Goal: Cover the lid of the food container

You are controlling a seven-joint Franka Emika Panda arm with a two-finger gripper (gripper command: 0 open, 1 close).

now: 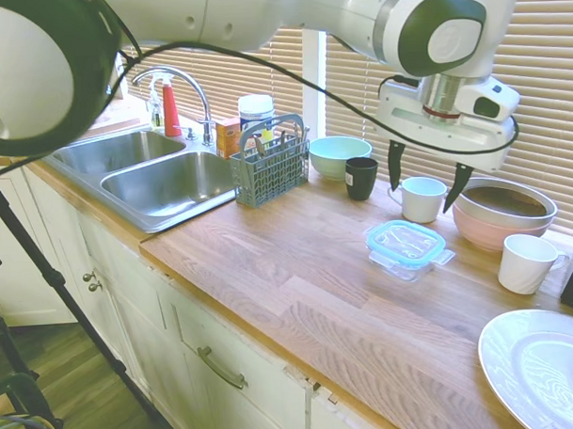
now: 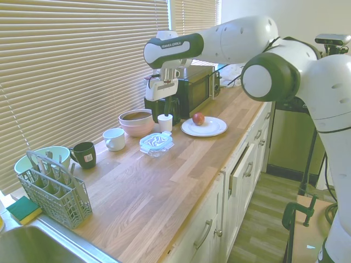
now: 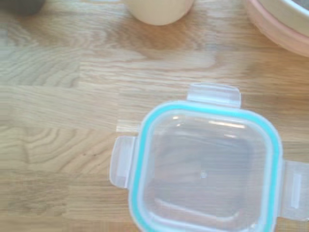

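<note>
Hovering above the lid (image 1: 405,242) on its container (image 1: 404,264), we hold our jaws open and empty; white cups (image 1: 422,198) and a pink bowl (image 1: 501,216) stand close by.

The lid (image 1: 405,241) is seated on the food container (image 1: 408,260) mid-tabletop (image 1: 299,299); two stacked bowls (image 1: 501,212) are set behind it, toward the tabletop's window edge.

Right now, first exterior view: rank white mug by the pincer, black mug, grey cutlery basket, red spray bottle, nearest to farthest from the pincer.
1. White mug, just under the open pincer.
2. Black mug, toward the sink.
3. Grey cutlery basket, at the sink's edge.
4. Red spray bottle, behind the sink.
</note>
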